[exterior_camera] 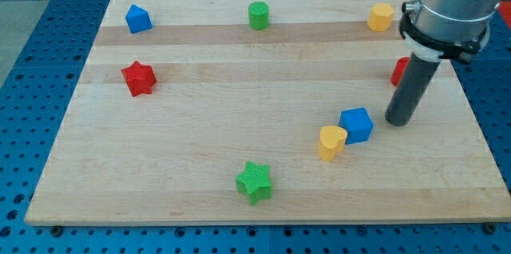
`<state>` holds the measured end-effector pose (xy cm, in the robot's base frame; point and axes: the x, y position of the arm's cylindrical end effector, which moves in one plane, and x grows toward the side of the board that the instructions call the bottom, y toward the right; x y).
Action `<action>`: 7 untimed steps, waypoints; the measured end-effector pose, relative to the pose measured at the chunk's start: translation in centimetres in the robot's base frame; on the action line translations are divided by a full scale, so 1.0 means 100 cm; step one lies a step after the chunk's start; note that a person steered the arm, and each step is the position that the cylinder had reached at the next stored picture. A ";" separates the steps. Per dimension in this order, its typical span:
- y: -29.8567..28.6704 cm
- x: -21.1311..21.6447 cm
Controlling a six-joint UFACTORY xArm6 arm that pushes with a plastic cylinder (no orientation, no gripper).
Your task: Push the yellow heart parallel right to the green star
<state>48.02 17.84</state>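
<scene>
Across nearly the whole view lies our wooden bench (239, 150), on a blue perforated base (48, 14). Our arm (449, 2) comes in over the bench's top right corner, a grey cylinder ending in a dark rod; it carries no hand, so nothing opens or closes. Our tip (397, 121) rests on the bench near the right edge, just right of the blue cube (356, 125) and apart from it. That cube touches the yellow heart (331, 142), which sits at its lower left. The green star (255, 182) lies near the bottom edge, left of and lower than the heart. Near the left edge sits a red star (139, 77). Along the top edge we see a blue block (138, 18), a green cylinder (259, 15) and a yellow block (381, 17). A red block (399, 71) peeks from behind the rod.
</scene>
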 end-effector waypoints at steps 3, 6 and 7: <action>-0.065 -0.008; -0.019 0.030; -0.039 0.030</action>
<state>51.06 13.94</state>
